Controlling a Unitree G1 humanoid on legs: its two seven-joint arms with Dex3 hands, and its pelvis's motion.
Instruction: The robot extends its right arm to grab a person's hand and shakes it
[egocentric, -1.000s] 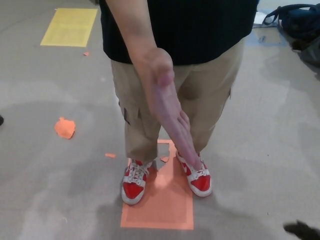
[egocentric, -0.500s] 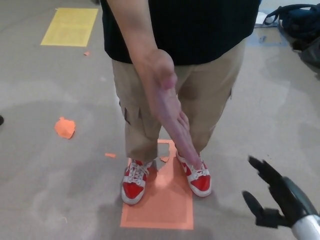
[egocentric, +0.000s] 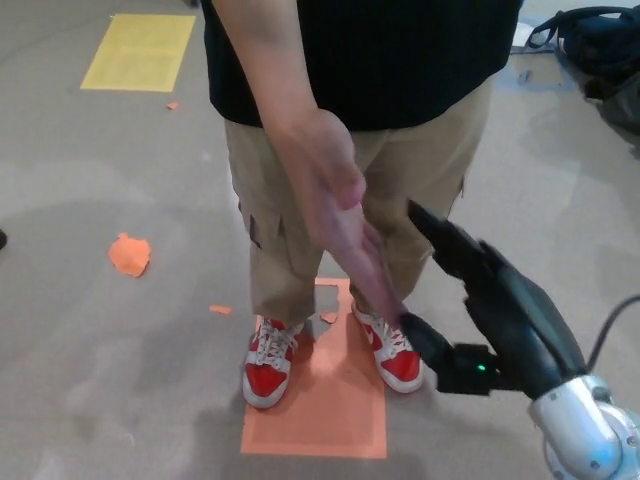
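One person (egocentric: 360, 60) — two red shoes (egocentric: 268, 366).

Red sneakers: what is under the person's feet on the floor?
An orange rectangular floor mark lies under the red sneakers. The left-picture shoe straddles its edge; the other is partly covered by the person's hand and the robot's open right hand, hiding that corner of the mark.

Person's hand (egocentric: 340, 215) extends at centre, before the person's legs. Right hand (egocentric: 470, 310) lies just right of it, thumb below the fingertips.

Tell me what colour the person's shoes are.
The shoes are red with white laces and trim, seen in the head view.
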